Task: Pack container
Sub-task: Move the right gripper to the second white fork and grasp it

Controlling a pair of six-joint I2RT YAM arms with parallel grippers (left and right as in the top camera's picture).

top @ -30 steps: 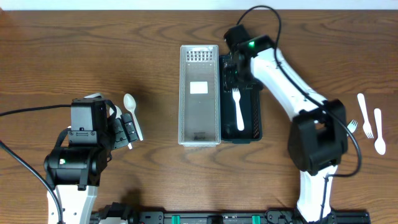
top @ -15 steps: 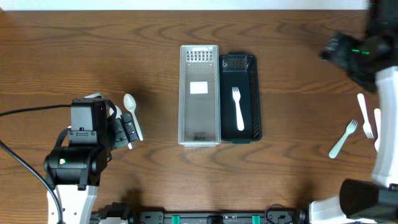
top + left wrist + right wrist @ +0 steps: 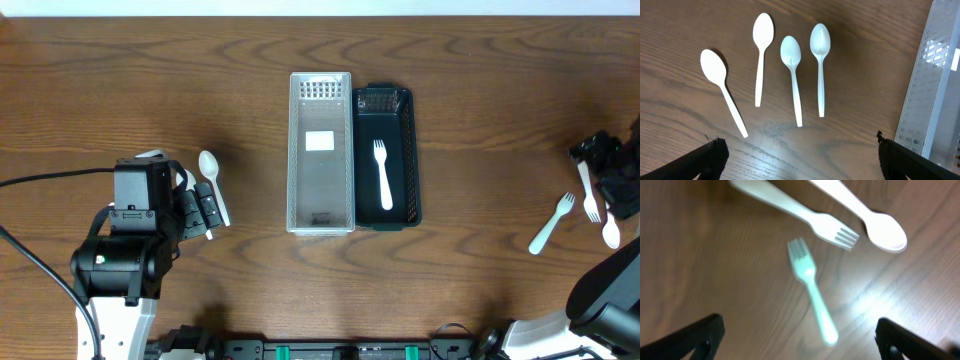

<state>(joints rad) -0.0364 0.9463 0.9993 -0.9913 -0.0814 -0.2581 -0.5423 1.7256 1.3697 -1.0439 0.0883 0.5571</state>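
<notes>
A clear perforated bin (image 3: 321, 152) and a black bin (image 3: 386, 155) stand side by side at the table's middle. One white fork (image 3: 383, 174) lies in the black bin. Several white spoons (image 3: 795, 80) lie on the wood under my left gripper (image 3: 797, 157), which is open and empty; only one spoon (image 3: 213, 178) shows whole in the overhead view. My right gripper (image 3: 800, 337) is open and empty above a loose mint-green fork (image 3: 812, 296), with another fork (image 3: 795, 210) and a spoon (image 3: 865, 215) beyond it. In the overhead view they lie at the far right (image 3: 552, 222).
The clear bin's wall (image 3: 932, 85) shows at the right edge of the left wrist view. The right arm (image 3: 615, 180) sits at the table's right edge. Bare wood lies between the bins and both sets of cutlery.
The right arm has swung from over the black bin out to the far right, over the loose forks. The fork stays in the black bin. The left arm has not moved.
</notes>
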